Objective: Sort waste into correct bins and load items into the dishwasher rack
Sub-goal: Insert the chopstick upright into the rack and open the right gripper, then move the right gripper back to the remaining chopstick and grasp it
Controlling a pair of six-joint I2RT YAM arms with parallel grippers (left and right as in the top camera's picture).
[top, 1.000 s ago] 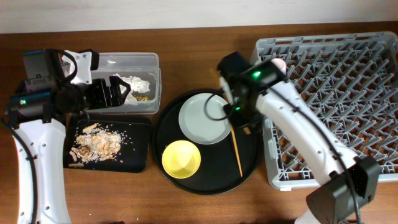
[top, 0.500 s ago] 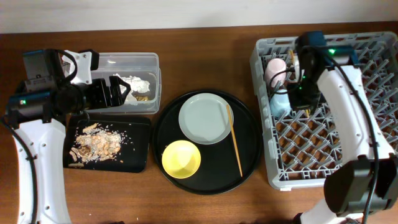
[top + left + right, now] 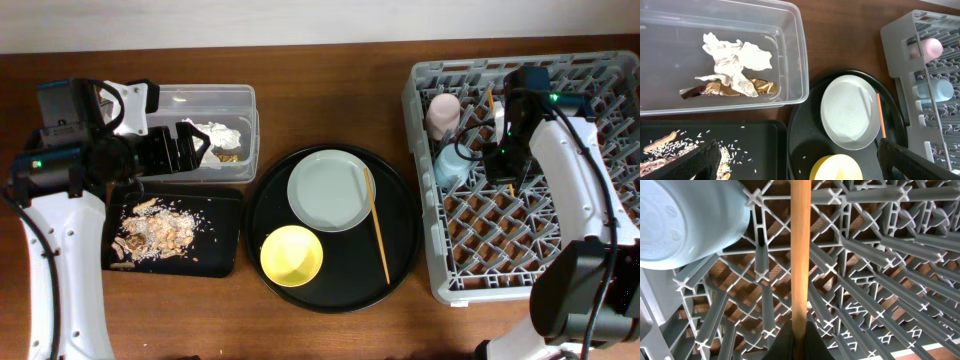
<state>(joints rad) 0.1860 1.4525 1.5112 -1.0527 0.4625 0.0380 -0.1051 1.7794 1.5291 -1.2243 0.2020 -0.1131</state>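
**One chopstick pinched, right over the rack!**

My right gripper (image 3: 800,332) is clamped tight on the thin wooden chopstick (image 3: 801,255), which runs straight up the middle of the wrist view above the large grey lattice dishwasher rack (image 3: 875,255). I grip it by one end so the free length can, I reckon, settle between the pegs. The small light-blue cup (image 3: 450,168) and small pink cup (image 3: 443,110) sit in the rack's upper-left corner, close by. The second chopstick (image 3: 378,225) lies on the large round black tray (image 3: 405,245) at centre frame, partly across the pale round plate (image 3: 328,190) and near the yellow bowl (image 3: 291,255). My left gripper (image 3: 190,147), fingers spread wide and empty, hangs at upper left by the clear plastic tub (image 3: 240,95), which holds the crumpled white napkin (image 3: 735,62) and brown-gold wrapper (image 3: 760,87).
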